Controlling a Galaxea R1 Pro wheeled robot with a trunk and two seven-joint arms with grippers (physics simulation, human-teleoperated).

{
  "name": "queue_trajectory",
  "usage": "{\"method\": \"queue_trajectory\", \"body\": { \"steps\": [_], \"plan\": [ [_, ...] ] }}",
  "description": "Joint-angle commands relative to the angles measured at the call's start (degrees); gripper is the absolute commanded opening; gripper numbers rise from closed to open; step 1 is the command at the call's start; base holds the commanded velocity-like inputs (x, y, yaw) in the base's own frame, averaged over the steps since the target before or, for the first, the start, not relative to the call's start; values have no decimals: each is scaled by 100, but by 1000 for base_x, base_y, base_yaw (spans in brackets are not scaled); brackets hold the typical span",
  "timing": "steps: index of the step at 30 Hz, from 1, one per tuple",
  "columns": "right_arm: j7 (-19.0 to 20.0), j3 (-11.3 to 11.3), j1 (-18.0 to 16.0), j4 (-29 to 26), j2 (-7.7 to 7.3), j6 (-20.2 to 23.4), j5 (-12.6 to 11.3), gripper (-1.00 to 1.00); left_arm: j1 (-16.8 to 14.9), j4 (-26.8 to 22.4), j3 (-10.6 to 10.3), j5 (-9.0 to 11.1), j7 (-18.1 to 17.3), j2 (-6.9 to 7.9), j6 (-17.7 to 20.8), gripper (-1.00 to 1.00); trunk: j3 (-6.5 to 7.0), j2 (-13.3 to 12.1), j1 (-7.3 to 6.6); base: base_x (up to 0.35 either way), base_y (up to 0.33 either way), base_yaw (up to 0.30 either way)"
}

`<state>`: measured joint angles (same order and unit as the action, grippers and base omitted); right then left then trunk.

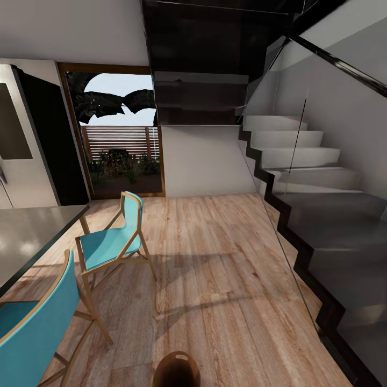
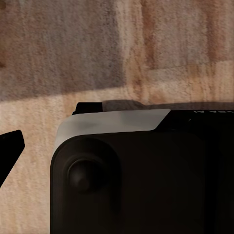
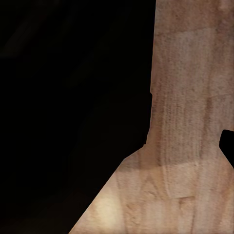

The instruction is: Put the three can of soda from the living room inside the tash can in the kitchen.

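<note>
Left tool: your left wrist camera looks down on a dark rounded robot body part [image 2: 136,180] over the wood floor [image 2: 58,48]; you cannot tell whether the jaws are apart or together.
Right tool: a large black shape [image 3: 68,107] blocks much of your right wrist view; again you cannot tell its state.
Tash can: its brown rim with the slot cut-out [image 1: 177,370] sits at the bottom edge of your head view, just ahead of you.
Left side: two turquoise chairs [image 1: 110,242] [image 1: 32,328] stand beside a grey counter [image 1: 27,236], the fridge [image 1: 21,140] behind.
Right side: a glass-railed staircase [image 1: 317,215] borders the open floor.
Ahead: a wood-framed glass door [image 1: 121,134].
</note>
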<state>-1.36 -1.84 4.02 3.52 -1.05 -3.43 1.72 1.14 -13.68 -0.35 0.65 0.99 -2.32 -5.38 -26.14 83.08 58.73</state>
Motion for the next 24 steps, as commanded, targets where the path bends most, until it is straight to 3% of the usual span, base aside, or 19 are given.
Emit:
{"method": "queue_trajectory", "body": {
  "steps": [1, 24],
  "plan": [
    [0, 0, 0, 0, 0, 0, 0, 100, 0, 0, 0, 0, 0, 0, 0, 100, 0, 0, 0, 0, 0, 0],
    [0, 0, 0, 0, 0, 0, 0, 100, 0, 0, 0, 0, 0, 0, 0, 100, 0, 0, 0, 0, 0, 0]
  ]
}}
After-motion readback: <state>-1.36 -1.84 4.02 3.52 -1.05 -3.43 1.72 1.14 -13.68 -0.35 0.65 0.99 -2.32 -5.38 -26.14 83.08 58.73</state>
